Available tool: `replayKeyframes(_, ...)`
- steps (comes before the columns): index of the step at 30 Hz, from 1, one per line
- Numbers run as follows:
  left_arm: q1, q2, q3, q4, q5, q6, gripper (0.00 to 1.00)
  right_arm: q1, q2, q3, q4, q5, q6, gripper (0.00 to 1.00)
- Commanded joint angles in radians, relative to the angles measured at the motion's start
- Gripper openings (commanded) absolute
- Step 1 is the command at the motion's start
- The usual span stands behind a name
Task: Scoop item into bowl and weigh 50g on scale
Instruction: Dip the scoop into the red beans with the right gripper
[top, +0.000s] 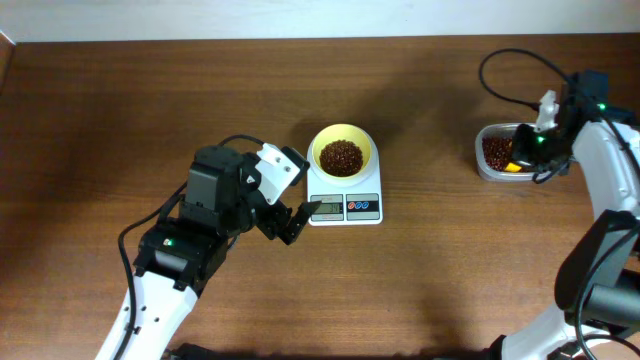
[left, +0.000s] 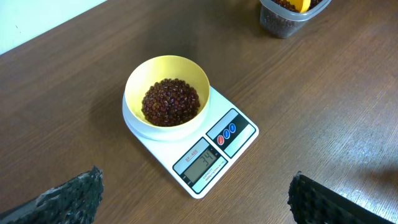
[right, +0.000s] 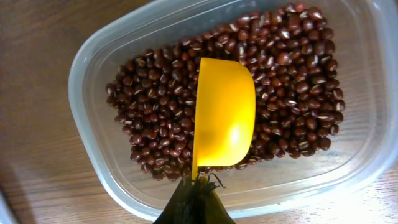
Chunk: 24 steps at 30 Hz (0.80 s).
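The pale yellow bowl (top: 342, 152) (left: 166, 93) stands on the white scale (top: 346, 203) (left: 214, 152) and holds a heap of red-brown beans (top: 341, 156) (left: 171, 102). The scale display reads about 34. My left gripper (top: 292, 222) (left: 194, 199) is open and empty, just left of the scale's front edge. My right gripper (top: 530, 148) (right: 198, 196) is shut on the handle of a yellow scoop (right: 224, 112), turned on its side over the beans (right: 155, 106) in the clear container (top: 505, 152) (right: 93, 68).
The clear container also shows at the top of the left wrist view (left: 289, 15). A black cable (top: 505, 75) loops behind the right arm. The brown wooden table (top: 450, 280) lies all around.
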Motion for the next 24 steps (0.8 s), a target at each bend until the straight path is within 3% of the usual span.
replayKeyframes(1,0.005,0.003,-0.005,0.001,0.004,-0.013,0.99,-0.064,0.014,0.016,-0.002,-0.111,0.007,0.04)
replayKeyframes(7,0.005,0.003,-0.005,0.001,0.004,-0.013,0.99,-0.153,0.017,0.016,0.014,-0.320,0.007,0.04)
replayKeyframes(24,0.005,0.003,-0.005,0.001,0.004,-0.013,0.99,-0.157,0.019,0.015,0.011,-0.294,0.007,0.04)
